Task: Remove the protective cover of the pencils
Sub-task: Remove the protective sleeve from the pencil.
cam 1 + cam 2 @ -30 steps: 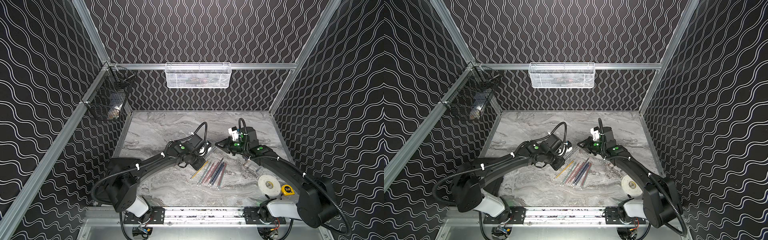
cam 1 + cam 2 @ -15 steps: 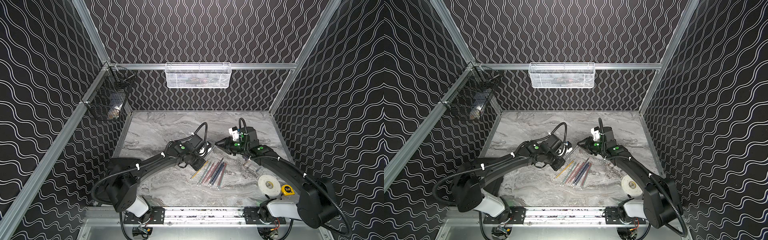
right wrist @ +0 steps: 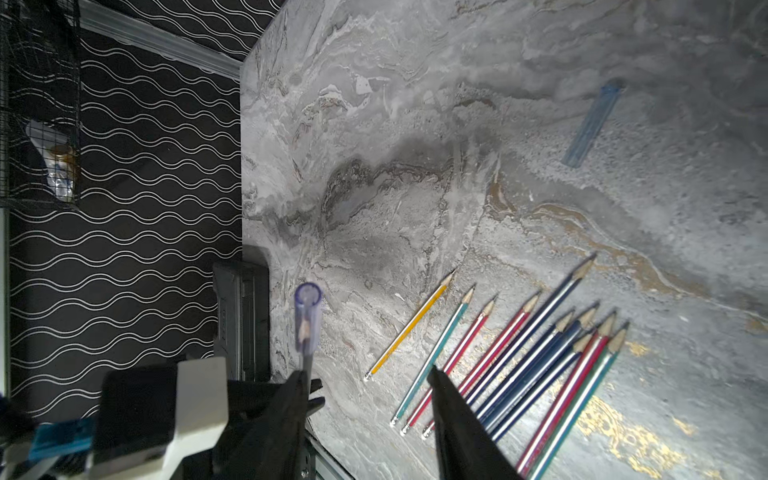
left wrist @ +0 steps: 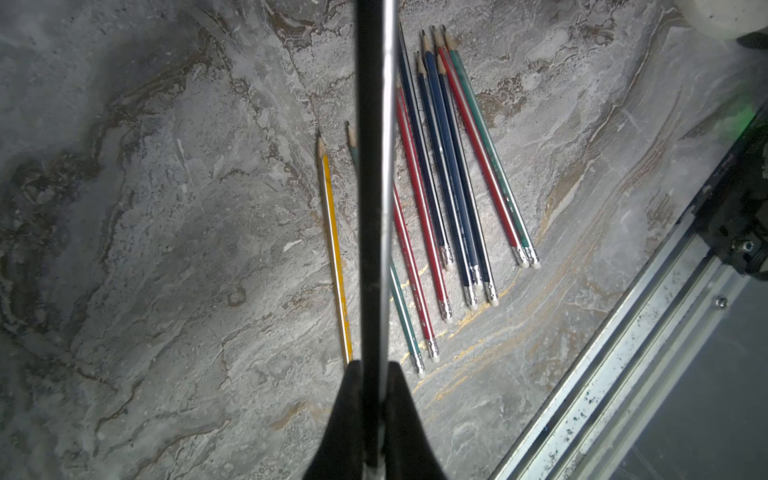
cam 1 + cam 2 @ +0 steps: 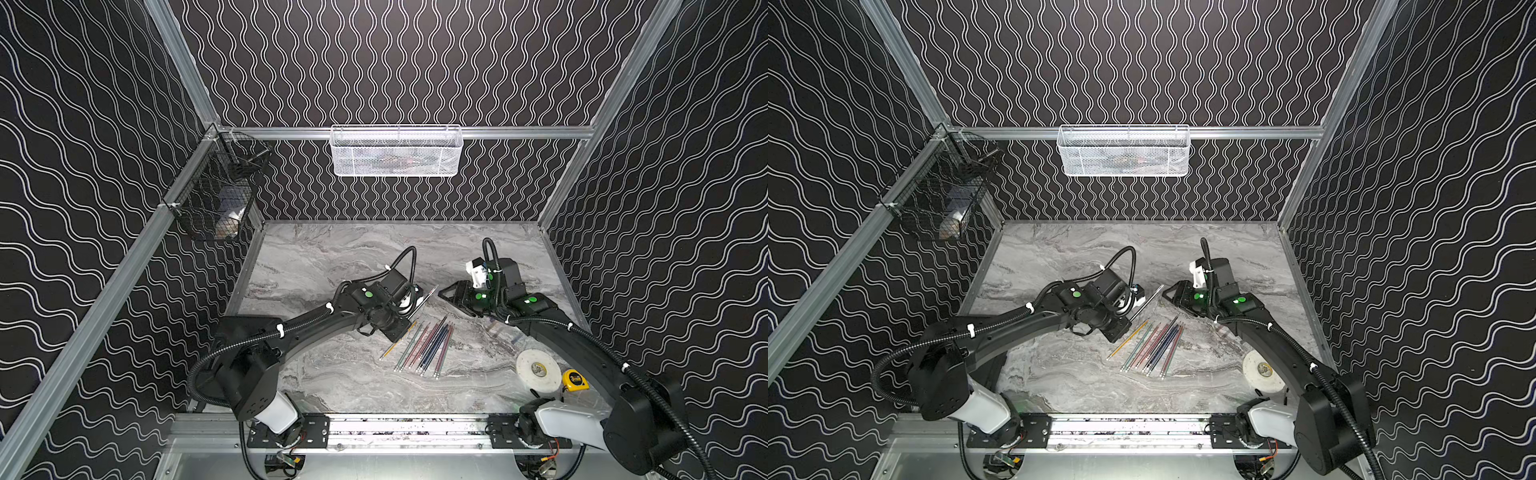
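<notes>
Since a second ago my right claw [image 3: 365, 372] has let go: its jaws were clamped and now stand parted and empty, while both arms sit about where they were. My left claw [image 4: 374, 365] is clenched on the black pencil [image 4: 372, 166], gripping it near the back end so the long shaft juts toward the right claw. The clear cap [image 3: 307, 307] is on that pencil's point, with the sharpened tip visible inside it. It sits just beside one right finger, not between the two as far as I can tell. The other pencils [image 5: 424, 347] lie bare in a loose row on the table [image 5: 332, 257], near the held one, and a loose cap [image 3: 592, 122] lies well apart from them.

My worry is the next pinch. If I close off to one side, I judge the finger will shove the cap and swing the pencil in my left grip, since I hold it far from the tip. Squeezing too hard could crush the thin cap; pulling askew could snap the lead.
</notes>
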